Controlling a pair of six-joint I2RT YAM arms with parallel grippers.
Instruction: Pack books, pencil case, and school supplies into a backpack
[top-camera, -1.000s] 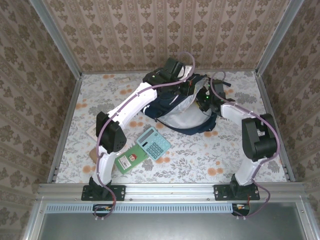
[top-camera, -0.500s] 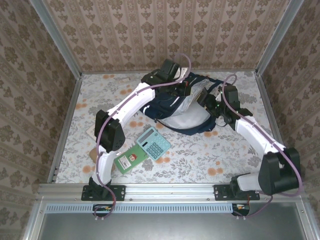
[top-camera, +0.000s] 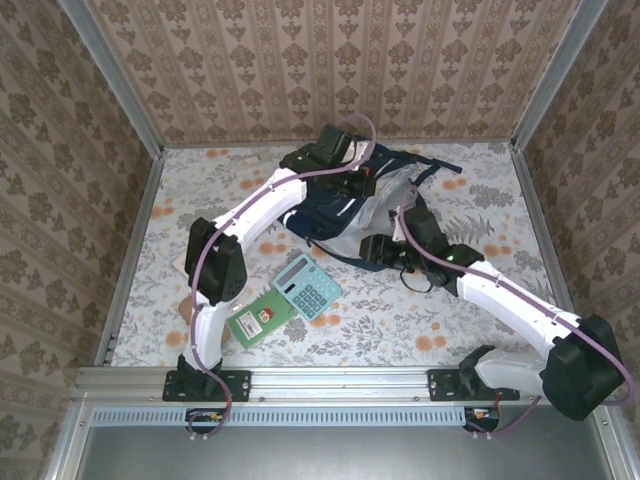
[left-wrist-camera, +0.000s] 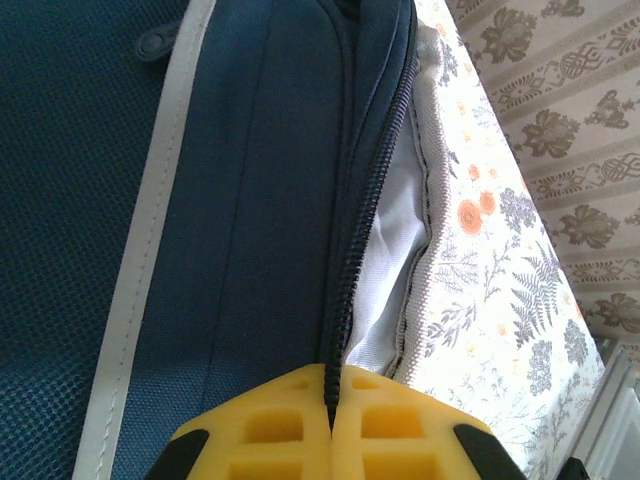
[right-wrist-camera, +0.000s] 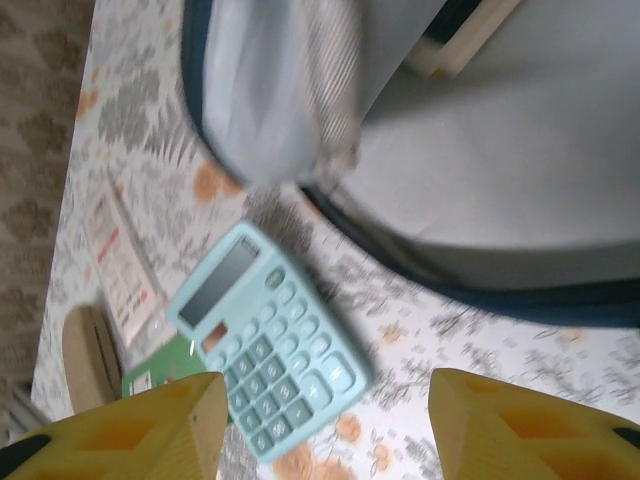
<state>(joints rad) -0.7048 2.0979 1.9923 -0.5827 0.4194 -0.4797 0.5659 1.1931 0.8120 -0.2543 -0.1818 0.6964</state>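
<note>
On floral tabletop (top-camera: 480, 300) within papered walls (top-camera: 300, 60), left gripper (left-wrist-camera: 330, 400) clamped on backpack (left-wrist-camera: 250, 200), right gripper (right-wrist-camera: 327, 400) apart.

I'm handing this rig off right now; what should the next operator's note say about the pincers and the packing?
Left pincer: shut on the backpack at its zipper edge, holding it open.
Right pincer: open, empty, aimed at the calculator.
Outside on the table: calculator, green book, pencil case, white card.
Done: backpack opened; contents unclear.
Left: pack those four.
</note>
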